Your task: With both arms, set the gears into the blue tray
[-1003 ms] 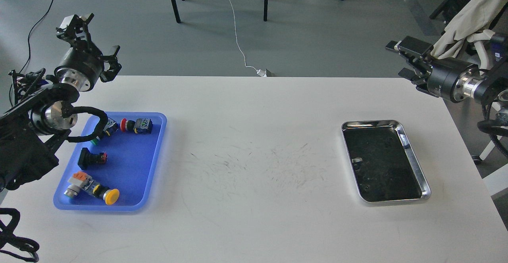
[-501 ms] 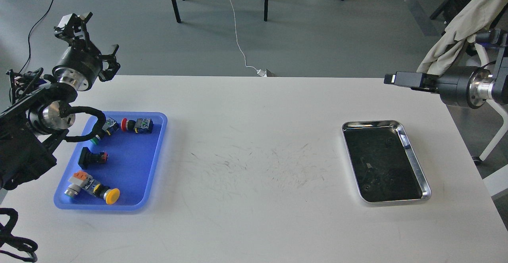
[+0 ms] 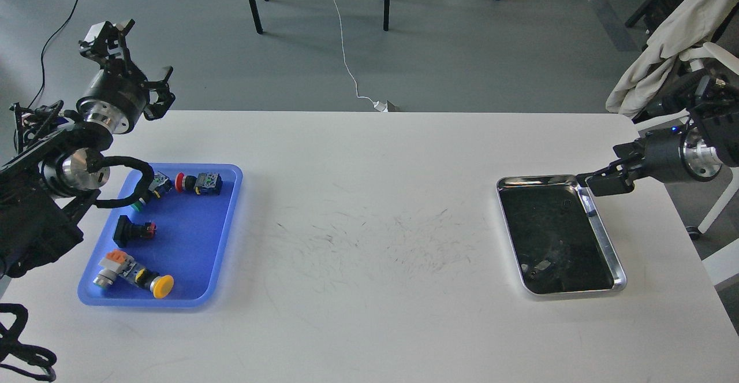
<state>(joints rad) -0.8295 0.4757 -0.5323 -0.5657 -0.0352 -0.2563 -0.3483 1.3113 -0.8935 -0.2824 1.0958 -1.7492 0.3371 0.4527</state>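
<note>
Left gripper (image 3: pixel 131 48): I'm seeing it hanging at the upper left, fingers spread, holding nothing.
Right gripper (image 3: pixel 603 182): sitting over the steel tray's (image 3: pixel 618 267) top right corner (fingers indistinguishable).
Blue tray (image 3: pixel 190 244): lower left, holding push-button switches (image 3: pixel 199 182).
Gears: I'm not finding any.

Any gears in the steel tray (image 3: pixel 618 267), below the right gripper's fingers (image 3: pixel 603 185), are too small to distinguish. The left arm's cable (image 3: pixel 135 169) hides part of a green-capped switch (image 3: pixel 151 190).
</note>
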